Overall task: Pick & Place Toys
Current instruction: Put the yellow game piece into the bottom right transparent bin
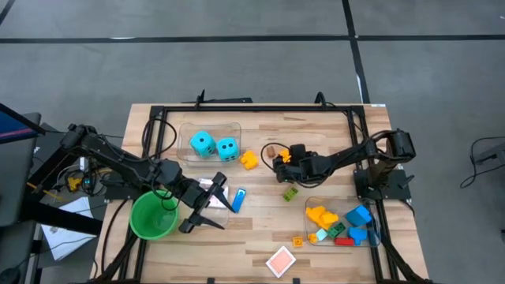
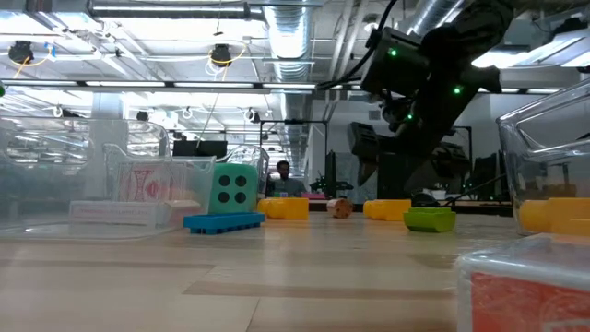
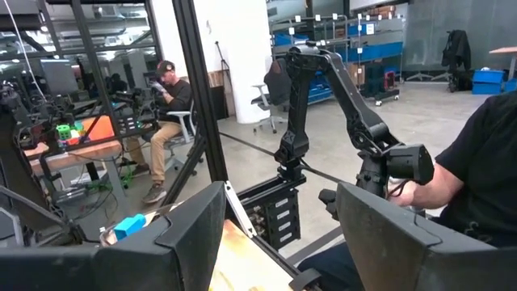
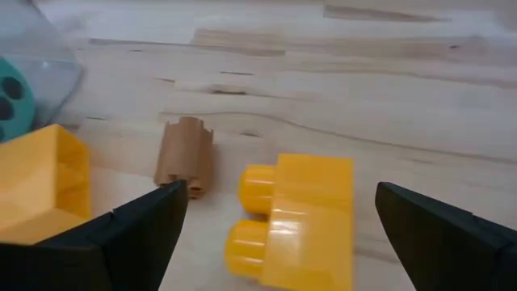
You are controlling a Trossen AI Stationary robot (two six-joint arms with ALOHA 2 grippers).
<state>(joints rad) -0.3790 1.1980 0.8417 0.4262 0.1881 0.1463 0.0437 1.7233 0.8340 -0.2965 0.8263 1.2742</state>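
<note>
- Two cyan foam dice (image 1: 215,145) are sitting in a clear bin; more bricks are filling another.
- Right gripper (image 4: 275,222), fingers apart, is straddling a yellow plastic brick (image 4: 299,214) beside the dice.
- Left gripper (image 1: 207,209): fingers apart, holding nothing visible.

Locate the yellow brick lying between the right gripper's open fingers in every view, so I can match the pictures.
High view: the yellow brick is mostly hidden under the right gripper, right of the bin with the dice.
Low view: probably the yellow brick right of centre.
Left wrist view: not in it.
Right wrist view: centre, yellow brick, studs toward the brown piece.
Shared landmark: the small brown piece.
</note>
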